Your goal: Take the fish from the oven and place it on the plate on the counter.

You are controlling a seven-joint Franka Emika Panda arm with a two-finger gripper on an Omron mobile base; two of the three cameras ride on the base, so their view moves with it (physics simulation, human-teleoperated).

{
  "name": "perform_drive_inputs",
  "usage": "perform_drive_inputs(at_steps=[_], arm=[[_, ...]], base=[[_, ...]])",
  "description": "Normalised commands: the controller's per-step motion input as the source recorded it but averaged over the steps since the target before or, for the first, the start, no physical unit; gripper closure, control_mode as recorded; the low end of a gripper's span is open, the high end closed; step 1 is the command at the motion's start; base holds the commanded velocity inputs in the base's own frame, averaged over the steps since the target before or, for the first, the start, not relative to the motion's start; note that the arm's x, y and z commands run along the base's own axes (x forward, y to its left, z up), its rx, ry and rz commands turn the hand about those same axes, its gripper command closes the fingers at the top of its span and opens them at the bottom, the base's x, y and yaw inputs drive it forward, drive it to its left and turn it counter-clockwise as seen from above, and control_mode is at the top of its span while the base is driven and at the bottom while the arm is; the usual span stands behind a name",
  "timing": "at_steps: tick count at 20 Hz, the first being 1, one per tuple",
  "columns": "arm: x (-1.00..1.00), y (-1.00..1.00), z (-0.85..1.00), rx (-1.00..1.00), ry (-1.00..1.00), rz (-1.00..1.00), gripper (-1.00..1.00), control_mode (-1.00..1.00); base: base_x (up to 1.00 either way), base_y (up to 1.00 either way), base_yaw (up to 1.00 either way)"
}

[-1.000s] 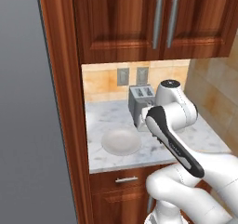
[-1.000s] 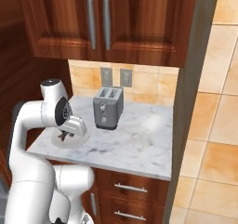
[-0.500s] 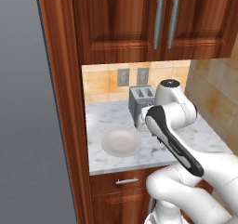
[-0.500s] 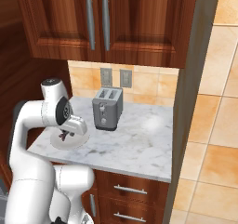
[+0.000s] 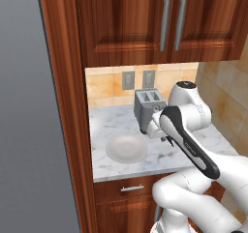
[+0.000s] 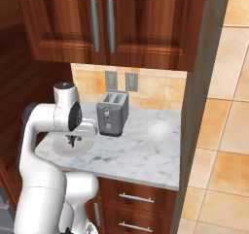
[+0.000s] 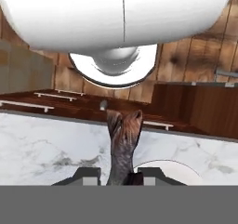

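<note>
Jaws of gripper [image 7: 119,175] clamped on small dark grey fish [image 7: 123,146], above marbled bench by round white plate [image 5: 127,148], beside grey toaster [image 6: 112,113].

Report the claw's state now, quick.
Claw: shut on the fish, its tail sticking out past the fingertips, above the counter beside the plate.

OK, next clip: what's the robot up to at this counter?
The arm is carrying the fish over the marbled counter. The hand view shows the gripper shut on it, the tail sticking out past the fingertips. The gripper hangs near the white plate, which sits left of the toaster with nothing on it. So the fish is not yet set down; lowering it onto the plate looks like the remaining step.
</note>
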Motion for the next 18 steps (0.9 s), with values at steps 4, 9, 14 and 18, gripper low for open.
perform_drive_inputs(at_steps=[4,9,14,18], arm=[[0.07,-0.19,-0.11,0.04,-0.03,0.44,1.0,-1.0],[0.48,0.11,-0.24,0.0,-0.01,0.33,1.0,-1.0],[0.99,0.51,-0.83,0.0,0.03,0.23,1.0,-1.0],[0.95,0.59,-0.59,0.0,0.04,0.18,1.0,-1.0]], base=[[0.0,0.0,0.0],[0.0,0.0,0.0],[0.0,0.0,0.0],[0.0,0.0,0.0]])
